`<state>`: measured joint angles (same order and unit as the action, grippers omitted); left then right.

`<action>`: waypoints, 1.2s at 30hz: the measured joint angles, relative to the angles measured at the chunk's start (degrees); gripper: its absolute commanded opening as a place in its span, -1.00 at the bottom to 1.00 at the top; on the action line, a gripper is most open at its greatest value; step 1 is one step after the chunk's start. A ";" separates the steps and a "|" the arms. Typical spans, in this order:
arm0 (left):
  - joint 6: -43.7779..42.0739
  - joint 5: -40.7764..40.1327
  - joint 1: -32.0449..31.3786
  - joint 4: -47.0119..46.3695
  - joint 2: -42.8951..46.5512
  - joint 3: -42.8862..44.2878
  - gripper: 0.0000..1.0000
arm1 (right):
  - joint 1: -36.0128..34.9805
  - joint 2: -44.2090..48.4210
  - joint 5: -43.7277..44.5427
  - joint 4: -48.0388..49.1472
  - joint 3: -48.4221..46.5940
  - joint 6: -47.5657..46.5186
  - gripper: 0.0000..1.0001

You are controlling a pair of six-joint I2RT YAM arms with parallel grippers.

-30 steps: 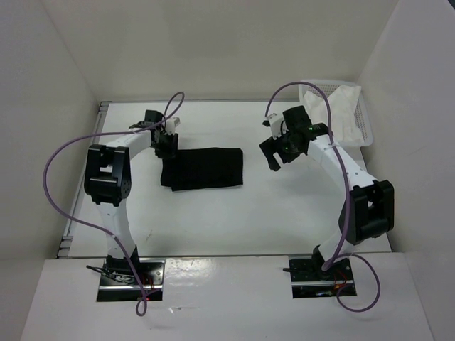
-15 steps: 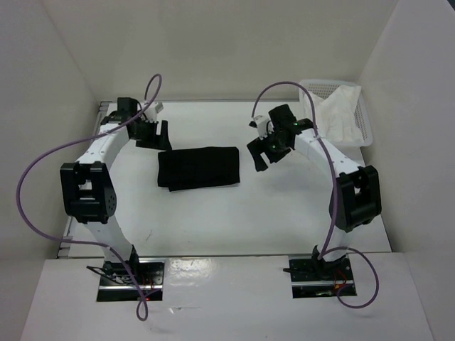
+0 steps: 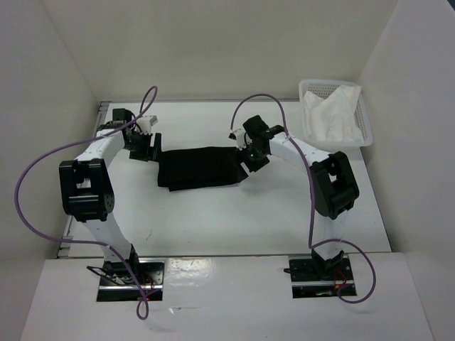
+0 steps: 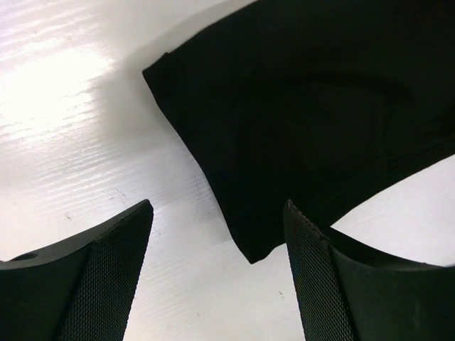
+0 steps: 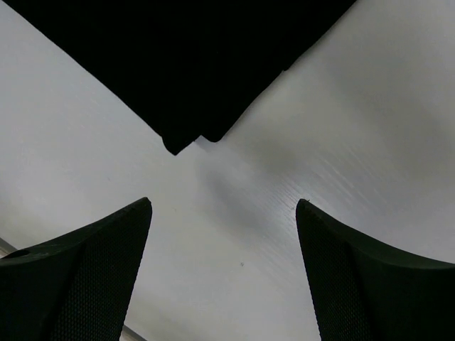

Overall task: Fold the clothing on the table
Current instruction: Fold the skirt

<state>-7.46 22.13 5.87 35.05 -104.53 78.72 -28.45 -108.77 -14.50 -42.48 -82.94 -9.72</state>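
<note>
The table (image 3: 213, 220) carries the clothing (image 3: 202, 168), which lies flat near its middle as a dark oblong strip, evidently already doubled: the right wrist view shows two layered corners (image 5: 186, 135) at one end. Well to the right of the clothing stands a mesh basket (image 3: 364, 114) holding a white cloth (image 3: 330, 114), not part of this work. The left gripper (image 3: 142, 148) sits just beside the clothing's left end with its jaws apart and nothing between them. Its own view shows a garment corner (image 4: 249, 252) close to one finger, and contact cannot be confirmed. The right gripper (image 3: 246, 159) hangs at the clothing's right end, jaws likewise apart and empty, the corner just ahead of them. Judged step: lining up both ends for a further fold. The next move calls for each gripper to settle onto its corner and pinch every layer. A second ago the left gripper stood on the clothing's left end, and the right gripper was well clear to the right.
</note>
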 measured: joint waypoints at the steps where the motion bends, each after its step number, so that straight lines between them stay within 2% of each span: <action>1: -0.02 0.20 0.00 0.04 -0.07 -0.31 0.61 | 0.00 -0.17 -0.35 0.46 -0.02 0.37 0.72; 16: -0.11 1.22 0.50 -0.33 1.75 -3.87 0.61 | 0.13 -5.40 -2.84 8.22 -1.60 8.74 0.70; 29: -0.11 1.22 1.27 -0.35 2.86 -4.11 0.61 | 0.13 -8.83 -1.92 10.47 -1.25 11.19 0.36; 36: -0.09 1.29 1.46 -0.35 2.89 -4.11 0.61 | 0.02 -9.07 -1.27 11.67 -1.14 11.61 0.33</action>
<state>-7.55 23.42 7.33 34.70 -101.65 74.61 -28.42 -117.84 -15.77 -30.81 -84.07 1.89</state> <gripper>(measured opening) 0.808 0.665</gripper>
